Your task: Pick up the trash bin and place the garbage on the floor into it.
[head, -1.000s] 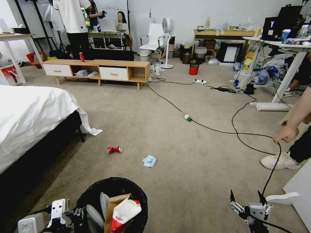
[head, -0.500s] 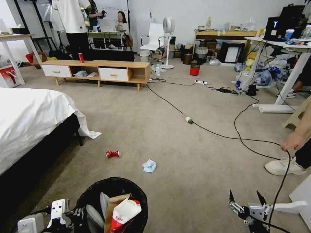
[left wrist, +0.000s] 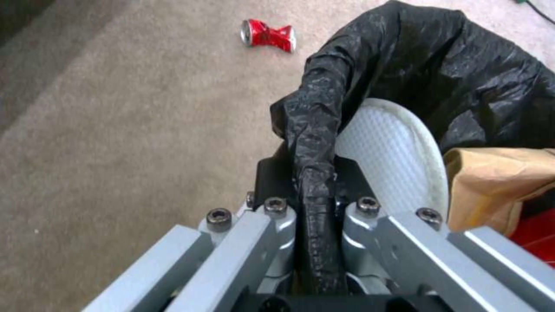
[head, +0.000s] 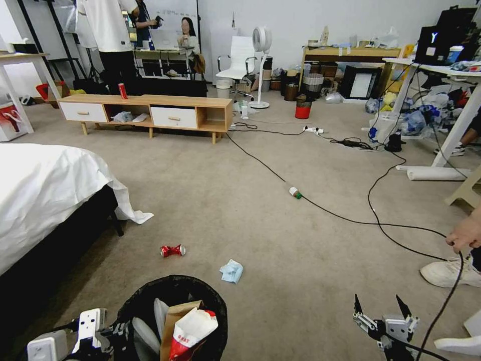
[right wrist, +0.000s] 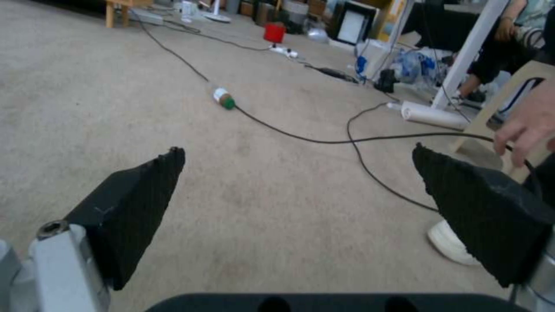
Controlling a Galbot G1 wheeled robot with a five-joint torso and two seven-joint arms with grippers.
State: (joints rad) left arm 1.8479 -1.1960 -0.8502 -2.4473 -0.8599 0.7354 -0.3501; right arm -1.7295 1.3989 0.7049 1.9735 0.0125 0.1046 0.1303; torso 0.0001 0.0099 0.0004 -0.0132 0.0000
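Note:
The trash bin [head: 145, 301], lined with black plastic [left wrist: 439, 73], hangs low in front of me. My left gripper [head: 116, 332] is shut on its left rim [left wrist: 312, 173]. A brown paper bag [head: 173, 313] and a red-white snack packet [head: 193, 328] sit inside it. On the floor [head: 280, 260] just beyond the bin lie a crushed red can [head: 172, 250] [left wrist: 268, 35] and a pale-blue tissue [head: 231, 271]. A green-capped bottle [head: 295, 192] [right wrist: 223, 98] lies farther off beside a cable. My right gripper [head: 379, 306] [right wrist: 298, 151] hovers open over bare carpet at the lower right.
A white-sheeted bed [head: 45, 190] fills the left side. A black cable [head: 350, 218] crosses the carpet to a person's hand [head: 466, 233] at the right edge, with a shoe [head: 448, 273] below it. A wooden TV cabinet [head: 145, 113] carrying an upright red can [head: 123, 91] stands at the back.
The whole view has shifted, so the can, tissue and bottle now sit lower and nearer. The person's hand with the cable has moved right. Both grippers keep their pose.

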